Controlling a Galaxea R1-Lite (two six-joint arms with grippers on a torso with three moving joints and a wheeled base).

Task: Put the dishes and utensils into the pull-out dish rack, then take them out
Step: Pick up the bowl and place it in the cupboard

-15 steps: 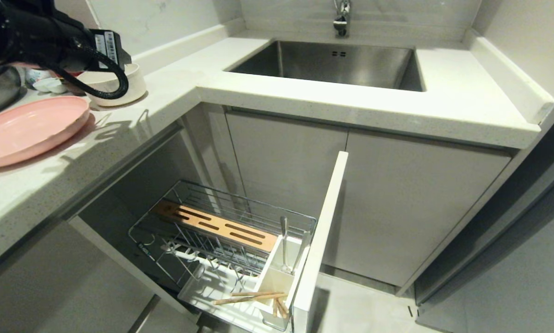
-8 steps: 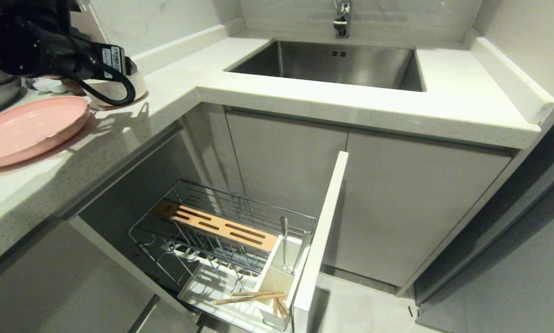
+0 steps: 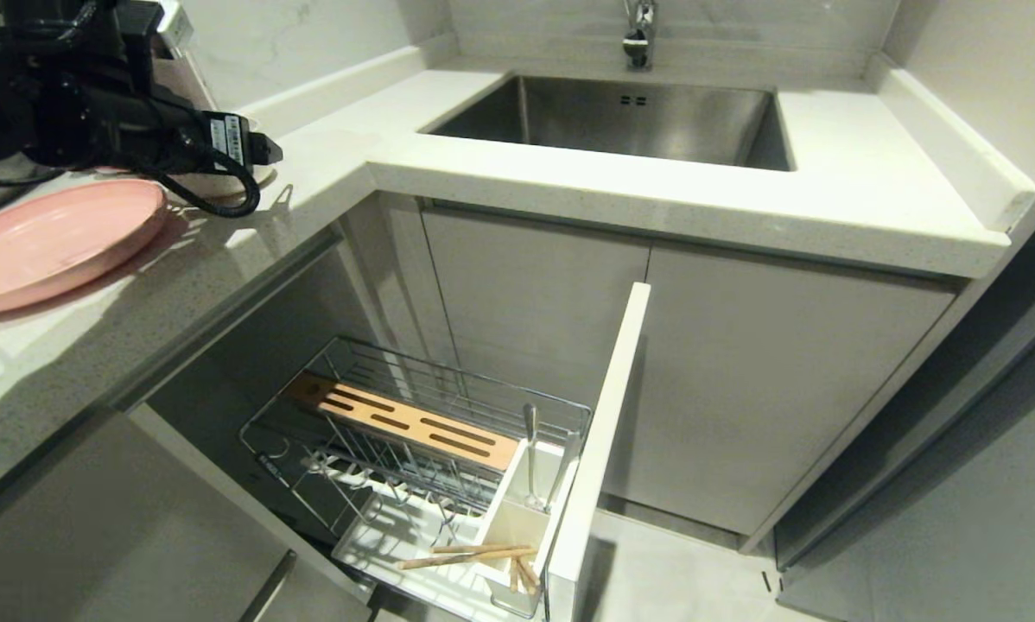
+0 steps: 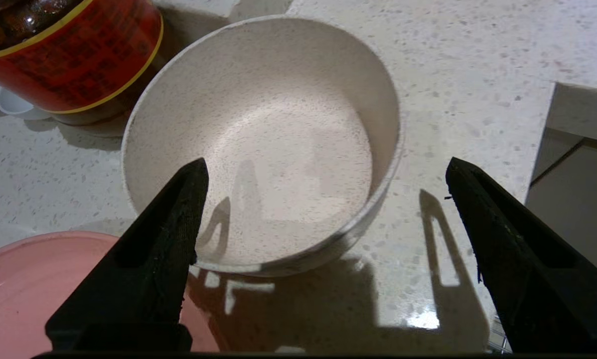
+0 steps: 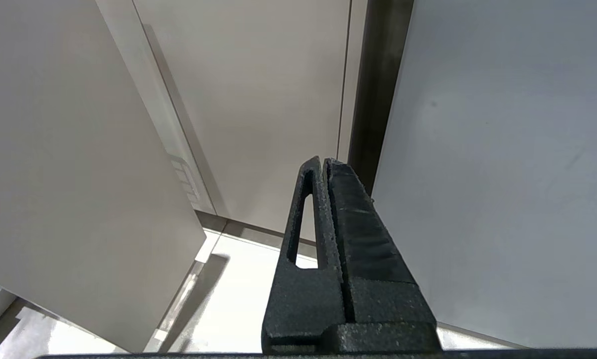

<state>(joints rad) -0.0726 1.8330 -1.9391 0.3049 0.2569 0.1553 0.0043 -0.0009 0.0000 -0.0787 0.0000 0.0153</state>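
The cream-white bowl (image 4: 278, 139) stands empty on the speckled counter beside the pale-pink plate (image 3: 51, 238). My left gripper (image 4: 326, 164) hovers open above the bowl's rim, one finger over its inside and the other over the bare counter. In the head view the left arm (image 3: 94, 112) hides most of the bowl. Below, the pull-out dish rack (image 3: 414, 415) stands pulled out, with the wooden chopsticks (image 3: 466, 553) lying across its tray and cutlery box (image 3: 522, 518). Slim metal cutlery (image 3: 530, 458) stands in that box. My right gripper (image 5: 323, 160) is shut and parked by the cabinet fronts.
A red-labelled jar (image 4: 74, 50) stands right behind the bowl. The steel sink (image 3: 621, 117) and tap (image 3: 638, 34) lie at the back. The rack's white front panel (image 3: 600, 449) juts out over the floor.
The left arm has swung to the right over the bowl, which it now mostly covers in the head view. The rack and plate have not moved.
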